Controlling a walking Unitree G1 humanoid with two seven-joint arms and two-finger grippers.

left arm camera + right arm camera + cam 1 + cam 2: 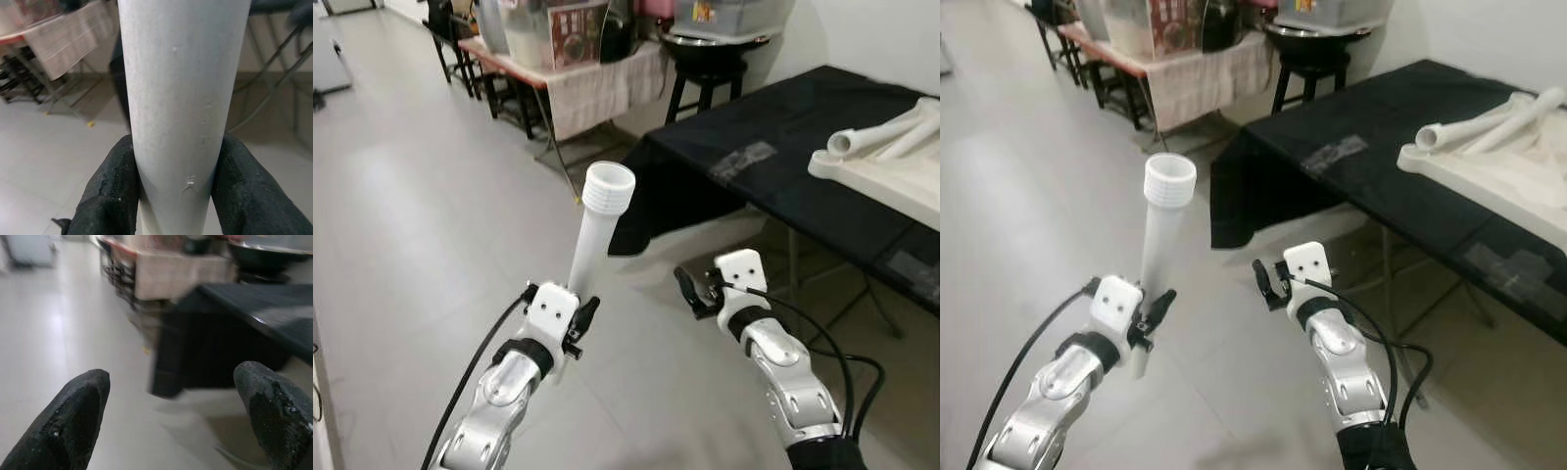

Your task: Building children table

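Judging by this, you're midway: left hand (576, 315) pinching 1 leg (596, 227), right hand (176, 416) spread, tabletop (901, 176) on the worktop (773, 137) unfinished.

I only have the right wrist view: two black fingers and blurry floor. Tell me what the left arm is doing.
Observer: The left gripper is shut on a white table leg, held upright.
Operator: Give me the top end.
Observer: It's open and ribbed, a threaded collar.
Operator: Now the tabletop.
Observer: The white tabletop lies on the black-covered table to the robot's right, with other legs on it.
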